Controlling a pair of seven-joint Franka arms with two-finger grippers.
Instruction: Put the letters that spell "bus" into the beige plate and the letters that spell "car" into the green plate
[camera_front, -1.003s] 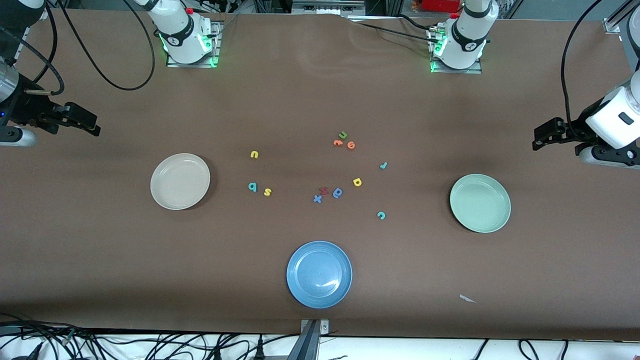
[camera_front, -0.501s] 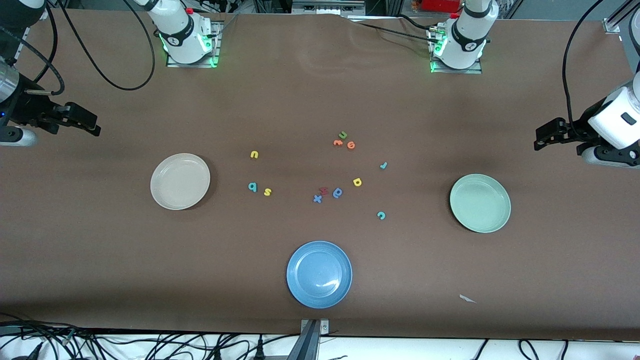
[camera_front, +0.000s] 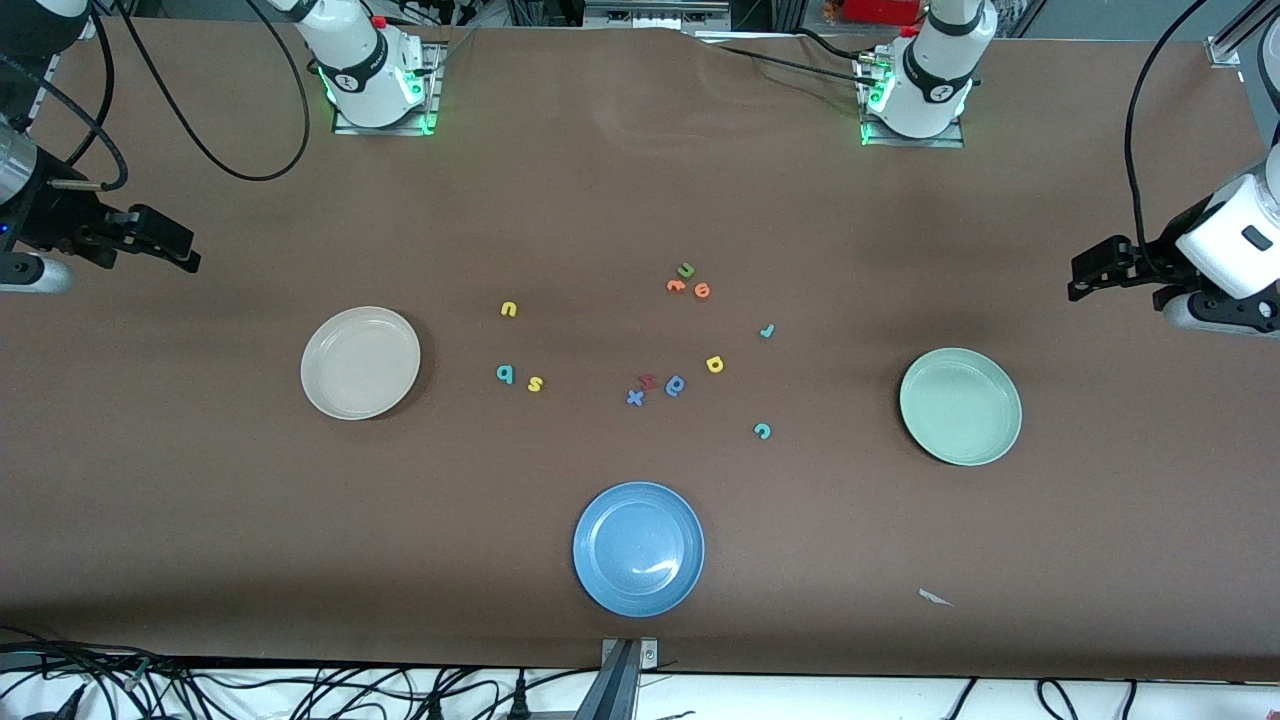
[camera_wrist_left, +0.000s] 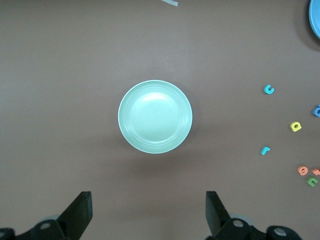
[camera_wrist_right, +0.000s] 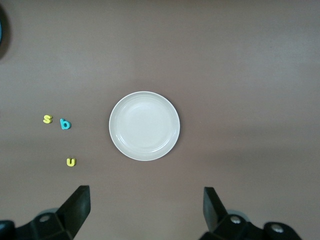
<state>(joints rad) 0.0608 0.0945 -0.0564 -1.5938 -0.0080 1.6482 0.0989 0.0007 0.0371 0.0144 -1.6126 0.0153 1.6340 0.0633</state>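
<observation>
Neither gripper (camera_front: 1085, 277) has shifted since a second ago, the left hanging spread and empty at its table edge; the right gripper (camera_front: 175, 250), equally spread, waits at its own end. Beige plate (camera_front: 361, 362) and green plate (camera_front: 960, 406) sit bare with open table around them. Between them lie b (camera_front: 505, 374), u (camera_front: 509, 309), s (camera_front: 535, 383), c (camera_front: 762, 431), a (camera_front: 714, 364), r (camera_front: 767, 331).

Foam letters on table: teal b (camera_wrist_right: 65, 124), yellow s (camera_wrist_right: 47, 119), yellow u (camera_wrist_right: 71, 162)
</observation>
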